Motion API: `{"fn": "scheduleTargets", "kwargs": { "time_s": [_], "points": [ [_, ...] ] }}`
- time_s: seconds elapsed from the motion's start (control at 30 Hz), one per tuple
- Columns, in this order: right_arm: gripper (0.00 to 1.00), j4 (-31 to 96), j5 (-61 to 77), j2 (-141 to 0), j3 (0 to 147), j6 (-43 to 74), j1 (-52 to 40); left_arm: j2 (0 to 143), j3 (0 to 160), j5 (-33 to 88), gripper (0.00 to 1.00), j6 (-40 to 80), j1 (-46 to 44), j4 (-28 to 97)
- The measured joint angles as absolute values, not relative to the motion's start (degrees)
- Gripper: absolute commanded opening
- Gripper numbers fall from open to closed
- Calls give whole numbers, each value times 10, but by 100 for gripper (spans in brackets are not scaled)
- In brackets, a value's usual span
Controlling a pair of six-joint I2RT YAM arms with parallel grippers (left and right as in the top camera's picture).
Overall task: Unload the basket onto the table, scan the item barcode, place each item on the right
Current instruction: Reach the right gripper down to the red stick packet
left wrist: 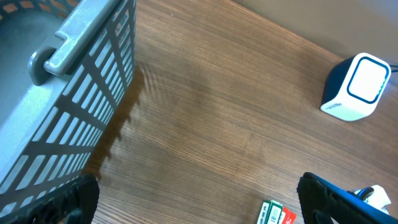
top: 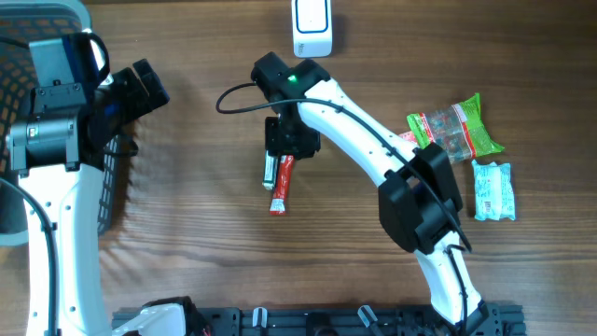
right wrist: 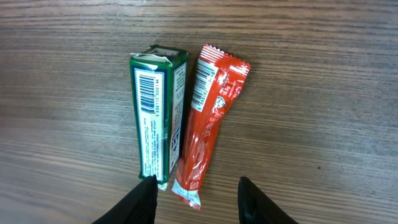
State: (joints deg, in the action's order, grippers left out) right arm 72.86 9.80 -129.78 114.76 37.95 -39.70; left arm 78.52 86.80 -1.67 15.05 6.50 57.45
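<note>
Two items lie side by side on the wooden table: a green box (right wrist: 158,118) with a white barcode label facing up, and a red packet (right wrist: 211,118) with a barcode near its top end. My right gripper (right wrist: 200,202) hovers over their near ends, open to a medium gap; the red packet's lower tip lies between the fingers, and the left finger (right wrist: 146,199) is at the box's corner. From overhead the gripper (top: 291,140) covers the items' upper ends. The white scanner (top: 312,28) stands at the table's far edge. My left gripper (left wrist: 205,208) is wide open and holds nothing.
A grey slatted basket (left wrist: 68,93) stands at the left beside my left arm. Two more snack packs lie at the right, a green-and-red one (top: 462,126) and a pale blue one (top: 492,189). The scanner (left wrist: 356,87) also shows in the left wrist view.
</note>
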Motion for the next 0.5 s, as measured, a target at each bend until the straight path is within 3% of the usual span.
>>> {"fn": "scheduleTargets", "kwargs": {
  "time_s": [0.5],
  "points": [
    [37,701,72,-1298,1095,417,-404,785,868,-17,100,150,65,575]
  ]
}}
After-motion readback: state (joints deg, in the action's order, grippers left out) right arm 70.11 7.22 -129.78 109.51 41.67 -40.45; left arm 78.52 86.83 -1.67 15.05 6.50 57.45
